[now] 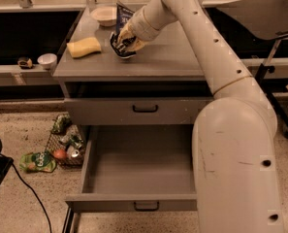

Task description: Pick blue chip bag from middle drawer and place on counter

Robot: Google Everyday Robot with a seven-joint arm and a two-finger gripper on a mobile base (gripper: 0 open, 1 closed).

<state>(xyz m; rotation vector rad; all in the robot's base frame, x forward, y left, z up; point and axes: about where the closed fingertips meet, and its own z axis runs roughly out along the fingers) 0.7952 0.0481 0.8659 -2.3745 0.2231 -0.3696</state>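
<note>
The blue chip bag (122, 12) stands tilted on the counter (172, 57), near its back left, with its lower end touching the surface. My gripper (125, 41) reaches in from the right and is opening around the bag's lower half, hiding its middle. The middle drawer (134, 205), the one with a low front panel and a small black handle, is pulled fully out below, and its inside shows nothing in it.
A yellow sponge (84, 47) and a white bowl (104, 15) lie on the counter left of the bag. A taller-fronted drawer (144, 110) is closed. A wire basket of litter (66, 142) and a green pouch (37, 161) lie on the floor at left. A dark side table (260, 13) stands at right.
</note>
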